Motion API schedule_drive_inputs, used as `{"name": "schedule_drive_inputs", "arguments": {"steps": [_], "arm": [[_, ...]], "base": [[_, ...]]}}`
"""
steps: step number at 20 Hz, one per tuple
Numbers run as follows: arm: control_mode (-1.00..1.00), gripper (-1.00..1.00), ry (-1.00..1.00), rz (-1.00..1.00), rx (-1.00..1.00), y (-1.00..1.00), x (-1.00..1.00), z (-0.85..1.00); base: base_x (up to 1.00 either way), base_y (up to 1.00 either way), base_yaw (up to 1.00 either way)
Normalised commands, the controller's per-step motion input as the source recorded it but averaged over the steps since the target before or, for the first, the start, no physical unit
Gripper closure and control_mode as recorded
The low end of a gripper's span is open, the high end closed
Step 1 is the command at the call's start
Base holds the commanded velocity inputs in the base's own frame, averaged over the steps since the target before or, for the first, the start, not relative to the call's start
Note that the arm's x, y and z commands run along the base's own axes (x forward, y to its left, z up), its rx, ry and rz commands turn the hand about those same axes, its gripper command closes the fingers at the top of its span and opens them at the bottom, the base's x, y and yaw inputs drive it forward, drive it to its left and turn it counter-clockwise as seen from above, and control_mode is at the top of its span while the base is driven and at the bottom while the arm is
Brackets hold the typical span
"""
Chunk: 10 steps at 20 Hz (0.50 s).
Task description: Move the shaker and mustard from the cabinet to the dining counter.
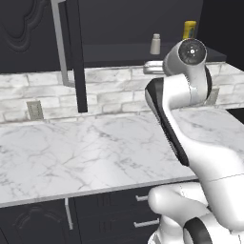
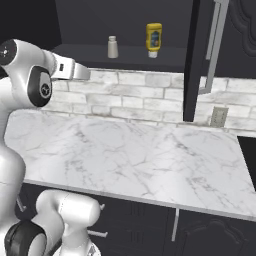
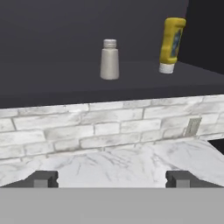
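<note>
Hand view: gripper (image 3: 112,179) wide open, empty; mustard (image 3: 171,44) label facing here.

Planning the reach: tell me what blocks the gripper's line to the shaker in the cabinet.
Nothing visible does. The gripper is open and faces the shaker on the cabinet shelf, doors open. The mustard stands apart, off to one side.
</note>
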Motion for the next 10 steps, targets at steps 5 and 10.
{"name": "schedule_drive_inputs", "arguments": {"steps": [5,10], "arm": [[-1.0,-1.0,0.02,0.03,0.0,-0.15,0.37,0.23],[-1.0,-1.0,0.0,0.04,0.0,-0.2,0.39,0.0]], "base": [[0.0,0.0,0.0],[0.0,0.0,0.0]]}}
